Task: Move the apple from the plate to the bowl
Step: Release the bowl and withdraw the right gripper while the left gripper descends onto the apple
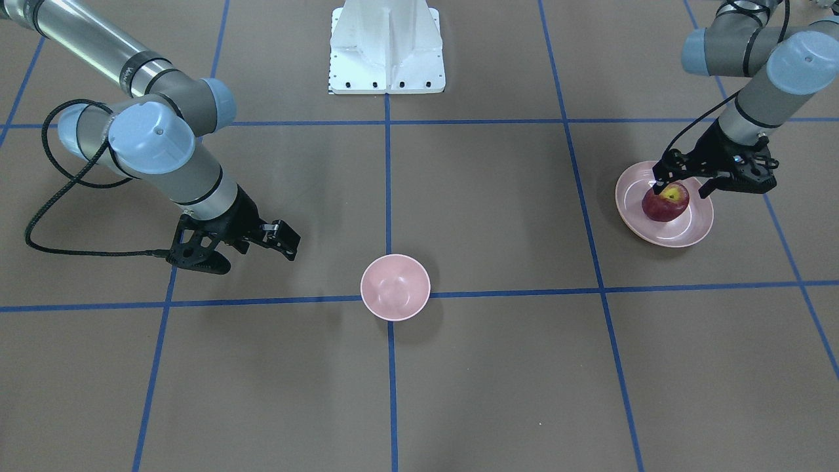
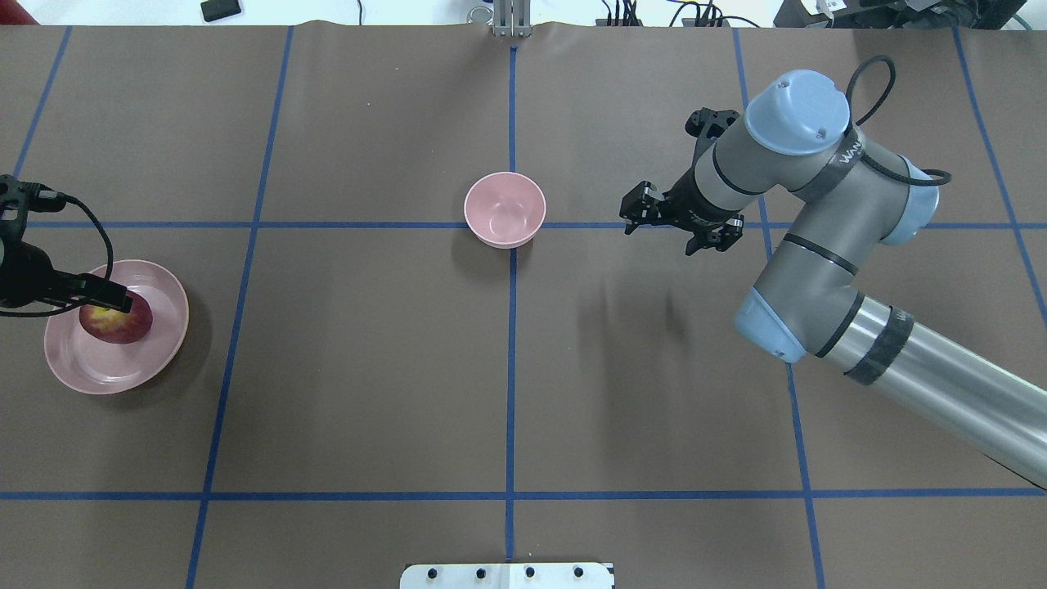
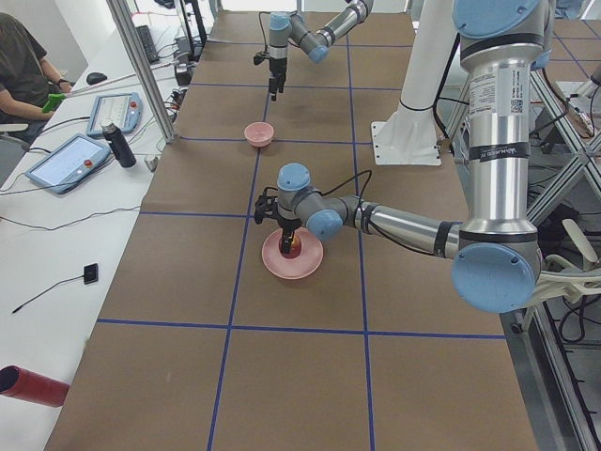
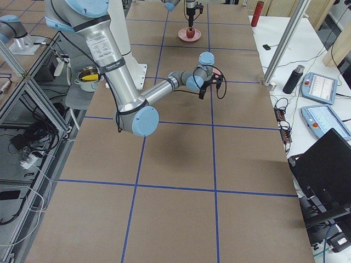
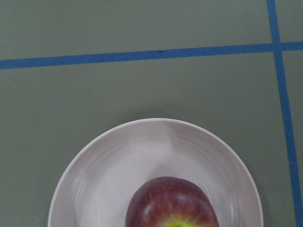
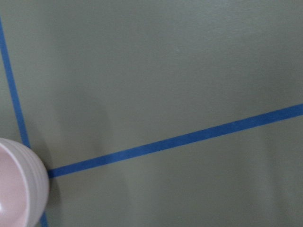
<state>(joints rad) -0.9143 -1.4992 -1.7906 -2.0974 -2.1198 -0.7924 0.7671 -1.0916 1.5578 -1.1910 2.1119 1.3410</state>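
The dark red apple (image 1: 665, 204) lies in the glossy pink plate (image 1: 695, 231) at the table's left end; both also show in the overhead view, apple (image 2: 123, 325) and plate (image 2: 98, 372). My left gripper (image 1: 682, 189) is open just over the apple, one finger on each side of its top. The left wrist view shows the apple (image 5: 170, 201) in the plate (image 5: 94, 179) at the bottom edge, with no fingers in it. The small pale-pink bowl (image 1: 395, 287) (image 2: 505, 209) stands empty at mid-table. My right gripper (image 2: 667, 233) is open and empty, hanging to the bowl's right.
The white robot base (image 1: 387, 46) stands at the table's robot side. Blue tape lines (image 2: 511, 368) divide the brown table. A side table with tablets (image 3: 70, 160) and a seated person runs along the far edge. The bowl's rim (image 6: 14, 189) shows in the right wrist view.
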